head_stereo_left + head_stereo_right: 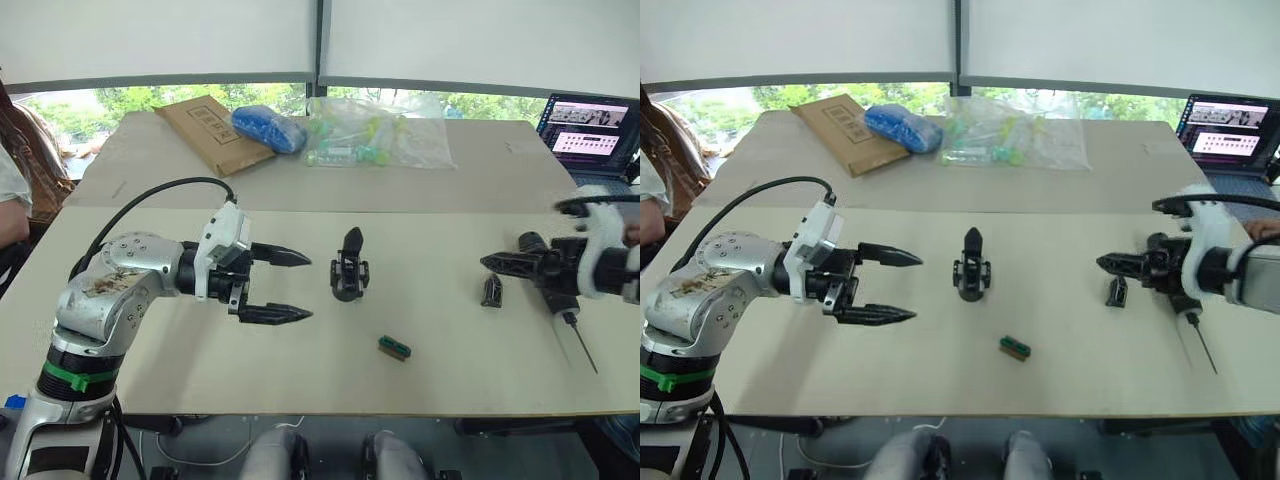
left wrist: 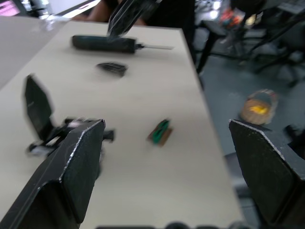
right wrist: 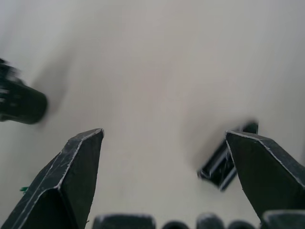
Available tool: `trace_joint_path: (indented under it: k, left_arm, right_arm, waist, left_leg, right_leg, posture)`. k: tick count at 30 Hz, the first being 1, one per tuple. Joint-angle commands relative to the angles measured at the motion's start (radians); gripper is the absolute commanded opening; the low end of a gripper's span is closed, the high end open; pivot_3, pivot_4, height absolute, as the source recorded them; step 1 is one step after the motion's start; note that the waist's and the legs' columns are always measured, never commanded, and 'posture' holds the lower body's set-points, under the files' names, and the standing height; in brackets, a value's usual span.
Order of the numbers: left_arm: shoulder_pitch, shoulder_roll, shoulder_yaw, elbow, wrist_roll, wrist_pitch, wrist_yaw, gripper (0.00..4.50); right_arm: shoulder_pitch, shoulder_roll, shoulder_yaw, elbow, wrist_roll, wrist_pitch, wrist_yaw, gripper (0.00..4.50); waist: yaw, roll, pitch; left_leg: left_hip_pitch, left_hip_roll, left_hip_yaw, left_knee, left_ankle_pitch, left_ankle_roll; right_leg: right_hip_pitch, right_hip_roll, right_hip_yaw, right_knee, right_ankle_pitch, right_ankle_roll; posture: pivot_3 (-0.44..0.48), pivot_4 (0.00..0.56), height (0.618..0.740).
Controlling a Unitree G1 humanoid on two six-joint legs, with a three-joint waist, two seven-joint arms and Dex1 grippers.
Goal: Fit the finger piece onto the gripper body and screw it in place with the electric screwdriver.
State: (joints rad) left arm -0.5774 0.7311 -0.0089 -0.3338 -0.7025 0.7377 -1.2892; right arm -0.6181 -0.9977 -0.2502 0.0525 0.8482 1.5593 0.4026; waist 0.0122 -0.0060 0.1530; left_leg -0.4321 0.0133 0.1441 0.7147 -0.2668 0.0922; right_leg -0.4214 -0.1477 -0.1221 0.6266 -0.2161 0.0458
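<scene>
— How is the right gripper set?
— Its fingers are spread wide and nothing is held. It is poised low over the tabletop, with the finger piece lying flat just beside its tips, seemingly under the line of one finger, though the wrist view is too blurred for that to be certain.

— And the other parts?
— The electric screwdriver is laid on the table beneath the right wrist, bit pointing toward the near edge. The gripper body is stood upright mid-table, well apart from the finger piece. The left gripper is held open and empty, facing the gripper body.

— Which step is judged to be in hand?
— The pick-up of the finger piece; nothing has been fitted or screwed yet. A lowering and a closing around the small wedge would be called for next.

— The surroundings?
— A green-and-brown block is left near the front edge. A cardboard envelope, a blue bundle and clear plastic bags are seen at the far side, a laptop at the right, windows behind.
</scene>
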Motion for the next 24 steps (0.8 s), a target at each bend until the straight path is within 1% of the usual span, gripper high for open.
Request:
trace_joint_path:
  k: [1,4,7,12,15,17,20,22,23,24]
  left_arm:
    - [-0.078,-0.015,0.031,-0.051,-0.116,0.075,0.036,4.38]
    - [-0.104,-0.009,0.033,-0.058,-0.140,0.093,0.051,4.38]
    - [-0.111,0.000,0.028,-0.059,-0.138,0.083,0.061,4.38]
    - [-0.123,0.014,0.023,-0.040,-0.118,0.064,0.060,4.38]
    - [-0.127,0.015,0.016,-0.037,-0.116,0.056,0.063,4.50]
    - [-0.131,0.013,0.014,-0.041,-0.124,0.060,0.067,4.50]
    - [-0.135,0.014,0.013,-0.043,-0.129,0.061,0.068,4.50]
    - [-0.136,0.014,0.011,-0.039,-0.127,0.058,0.066,4.50]
    - [-0.136,0.014,0.010,-0.035,-0.123,0.055,0.065,4.50]
    - [-0.136,0.013,0.008,-0.031,-0.120,0.052,0.066,4.50]
  right_arm:
    - [-0.110,-0.007,0.084,0.173,-0.017,0.055,-0.080,4.50]
    - [-0.156,-0.002,0.170,0.243,-0.018,0.055,-0.084,4.50]
    - [-0.211,0.045,0.187,0.325,-0.079,0.055,-0.107,4.50]
    - [-0.271,0.100,0.241,0.413,-0.179,0.040,-0.060,4.50]
    - [-0.281,0.114,0.284,0.446,-0.231,-0.003,-0.017,3.69]
    - [-0.282,0.113,0.317,0.465,-0.267,-0.035,0.018,2.92]
    - [-0.285,0.112,0.355,0.493,-0.310,-0.073,0.074,1.95]
    - [-0.288,0.114,0.373,0.513,-0.339,-0.104,0.109,1.18]
    - [-0.290,0.114,0.379,0.522,-0.352,-0.119,0.126,1.09]
    - [-0.292,0.109,0.387,0.526,-0.364,-0.134,0.148,1.09]
  waist:
    - [-0.001,0.000,0.000]
    - [-0.005,0.000,0.000]
    - [-0.011,0.000,0.000]
    - [-0.015,0.000,0.000]
    - [-0.014,0.000,0.000]
    - [-0.015,0.000,0.000]
    - [-0.019,0.000,0.000]
    - [-0.025,0.000,0.000]
    - [-0.026,0.000,0.000]
    - [-0.027,0.000,0.000]
  left_leg:
    - [0.000,0.000,0.000,0.000,0.000,0.000]
    - [0.001,-0.001,0.001,0.000,0.001,0.000]
    - [0.002,0.000,0.002,0.000,0.001,0.000]
    - [0.001,0.000,0.002,-0.001,0.001,0.000]
    - [0.001,-0.001,0.002,-0.001,0.001,0.000]
    - [0.001,-0.001,0.002,-0.001,0.001,0.000]
    - [0.002,-0.001,0.002,-0.001,0.001,-0.001]
    - [0.003,-0.001,0.002,-0.001,0.001,-0.001]
    - [0.003,-0.001,0.002,-0.001,0.001,-0.001]
    - [0.003,0.000,0.002,-0.001,0.001,-0.001]
  right_leg:
    - [0.000,0.000,0.000,0.000,0.000,0.000]
    - [0.001,0.000,0.001,0.000,0.000,0.001]
    - [0.001,0.000,0.002,0.001,0.000,0.001]
    - [0.000,0.001,0.002,0.001,-0.001,0.002]
    - [0.001,0.001,0.002,0.000,-0.001,0.002]
    - [0.001,0.001,0.002,0.000,-0.001,0.002]
    - [0.001,0.001,0.001,0.001,-0.001,0.002]
    - [0.002,0.001,0.002,0.001,-0.001,0.002]
    - [0.002,0.001,0.002,0.001,-0.001,0.002]
    - [0.002,0.001,0.002,0.001,-0.001,0.002]
  posture:
    - [0.000,0.150,0.732]
    - [0.000,0.150,0.732]
    - [0.000,0.150,0.732]
    - [0.000,0.150,0.732]
    - [0.000,0.150,0.732]
    - [0.000,0.150,0.732]
    - [0.000,0.150,0.732]
    - [0.000,0.150,0.732]
    - [0.000,0.150,0.732]
    - [0.000,0.150,0.732]
